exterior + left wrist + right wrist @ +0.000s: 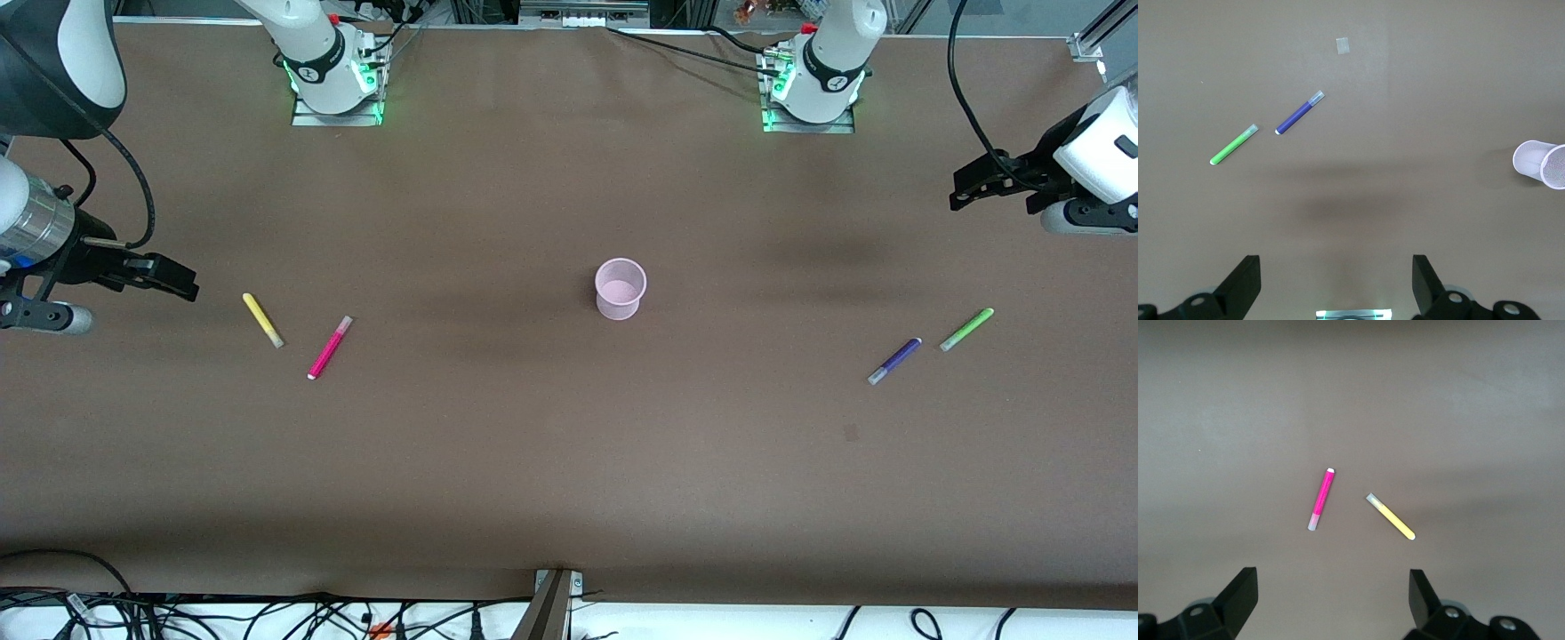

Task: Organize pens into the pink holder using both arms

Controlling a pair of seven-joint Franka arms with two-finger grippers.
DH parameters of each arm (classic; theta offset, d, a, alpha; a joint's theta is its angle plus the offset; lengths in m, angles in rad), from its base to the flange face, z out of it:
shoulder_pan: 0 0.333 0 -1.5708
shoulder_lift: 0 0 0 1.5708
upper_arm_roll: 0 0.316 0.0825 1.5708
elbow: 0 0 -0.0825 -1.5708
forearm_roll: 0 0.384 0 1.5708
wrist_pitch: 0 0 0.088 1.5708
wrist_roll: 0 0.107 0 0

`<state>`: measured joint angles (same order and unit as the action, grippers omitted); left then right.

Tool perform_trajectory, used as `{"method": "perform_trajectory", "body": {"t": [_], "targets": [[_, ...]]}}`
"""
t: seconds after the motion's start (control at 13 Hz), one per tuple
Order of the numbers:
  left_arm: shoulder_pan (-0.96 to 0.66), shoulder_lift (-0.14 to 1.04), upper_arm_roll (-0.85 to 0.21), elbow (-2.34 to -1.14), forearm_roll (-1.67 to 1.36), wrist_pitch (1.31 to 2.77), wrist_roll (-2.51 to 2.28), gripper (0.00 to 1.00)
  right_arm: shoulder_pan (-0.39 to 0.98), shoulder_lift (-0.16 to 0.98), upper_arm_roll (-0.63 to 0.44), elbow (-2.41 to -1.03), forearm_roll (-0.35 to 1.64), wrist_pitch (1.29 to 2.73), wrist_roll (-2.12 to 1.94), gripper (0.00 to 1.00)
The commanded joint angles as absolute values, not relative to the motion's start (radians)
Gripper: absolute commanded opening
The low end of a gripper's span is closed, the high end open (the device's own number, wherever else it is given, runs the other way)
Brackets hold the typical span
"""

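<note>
Front view: the pink holder (621, 288) is seen upright at mid-table; the yellow pen (263, 320) and magenta pen (330, 348) are laid flat toward the right arm's end; the purple pen (894, 361) and green pen (966, 329) toward the left arm's; the right gripper (1331, 603) and left gripper (1336, 287) are held with fingers spread, each raised over its own end, nothing gripped.

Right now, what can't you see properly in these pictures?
- Pink holder: cut off by the left wrist view's edge.
- Its inside: too small in the front view to tell whether it is empty.
- Left gripper and right gripper, both open: the wrist views' edges cut off everything but the fingers.
</note>
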<state>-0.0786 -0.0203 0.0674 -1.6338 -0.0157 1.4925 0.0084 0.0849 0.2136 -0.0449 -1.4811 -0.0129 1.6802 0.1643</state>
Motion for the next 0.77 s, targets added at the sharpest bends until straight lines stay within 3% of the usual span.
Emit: {"method": "perform_trajectory", "body": {"t": [0.0,0.69], "targets": [[-0.09,-0.057,0.058,-1.672,-0.02,1.497,0.0,1.0,0.083,0.198,-0.049,-1.491,-0.002,1.684,0.144,1.0],[-0.097,-0.028,0.055,-1.655,-0.028,1.491,0.002,1.0,0.083,0.198,-0.051,-1.493,-0.002,1.684,0.146,1.0]]}}
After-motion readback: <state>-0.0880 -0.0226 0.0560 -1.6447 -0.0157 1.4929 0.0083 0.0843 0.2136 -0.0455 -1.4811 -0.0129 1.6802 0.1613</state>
